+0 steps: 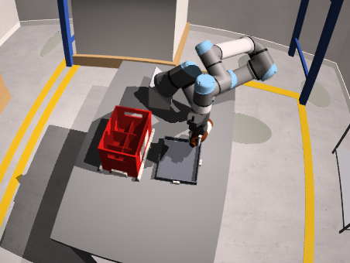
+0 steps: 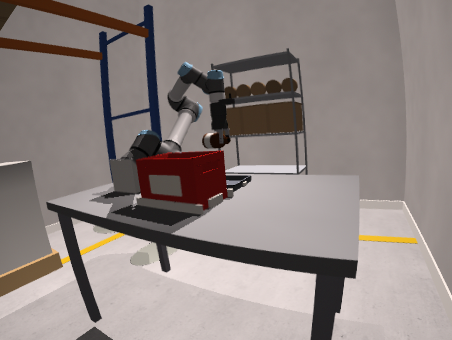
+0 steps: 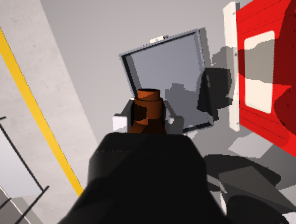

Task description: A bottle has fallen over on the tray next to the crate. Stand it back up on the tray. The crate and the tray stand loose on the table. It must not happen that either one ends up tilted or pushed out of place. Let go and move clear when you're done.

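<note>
Evidently a desk [image 1: 155, 216] [image 2: 300, 210] [image 3: 82, 50] carries everything; red crate [image 1: 128, 167] [image 2: 210, 175] [image 3: 250, 120] upright on it, pale panel on its side, lettering too small to tell; shallow dark tray [image 1: 178, 164] [image 2: 242, 181] [image 3: 160, 65] flat beside it, apart. Gripper [image 1: 197, 140] [image 2: 224, 140] [image 3: 148, 108] part-open, fingers clamped on the brown bottle [image 1: 204, 136] [image 2: 215, 140] [image 3: 148, 110] near its neck; bottle raised above desk height, at the tray's edge as seen from the top; long axis near-level, mouth towards the tray side, pale-banded body outward.
</note>
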You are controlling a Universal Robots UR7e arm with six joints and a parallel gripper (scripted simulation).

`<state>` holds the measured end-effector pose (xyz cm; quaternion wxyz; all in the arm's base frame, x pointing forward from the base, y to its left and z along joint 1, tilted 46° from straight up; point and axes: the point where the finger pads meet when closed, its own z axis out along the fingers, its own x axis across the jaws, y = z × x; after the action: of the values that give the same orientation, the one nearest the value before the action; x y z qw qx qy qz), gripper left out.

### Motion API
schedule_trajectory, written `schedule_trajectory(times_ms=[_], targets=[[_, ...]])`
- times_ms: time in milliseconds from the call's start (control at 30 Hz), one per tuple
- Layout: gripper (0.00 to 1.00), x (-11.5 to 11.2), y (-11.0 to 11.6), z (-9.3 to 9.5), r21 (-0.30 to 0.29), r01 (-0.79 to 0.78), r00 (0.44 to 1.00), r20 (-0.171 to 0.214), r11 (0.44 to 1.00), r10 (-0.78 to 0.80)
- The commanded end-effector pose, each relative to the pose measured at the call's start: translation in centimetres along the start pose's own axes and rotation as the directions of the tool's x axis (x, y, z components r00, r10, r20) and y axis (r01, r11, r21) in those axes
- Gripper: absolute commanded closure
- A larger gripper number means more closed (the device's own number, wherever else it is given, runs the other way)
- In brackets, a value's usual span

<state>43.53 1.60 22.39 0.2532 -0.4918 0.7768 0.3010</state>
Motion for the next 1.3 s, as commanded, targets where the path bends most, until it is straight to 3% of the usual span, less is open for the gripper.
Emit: schedule_trajectory(times_ms=[0, 633, 1267], targets=[[1.0, -0.16, -0.02, -0.13, 0.003, 0.004, 1.0, -0.003, 1.0, -0.004], [1.0, -0.23, -0.06, -0.16, 0.004, -0.049, 0.999, -0.003, 0.999, 0.049], [1.0, -0.18, -0.01, -0.08, 0.003, -0.252, 0.968, -0.002, 0.968, 0.252]])
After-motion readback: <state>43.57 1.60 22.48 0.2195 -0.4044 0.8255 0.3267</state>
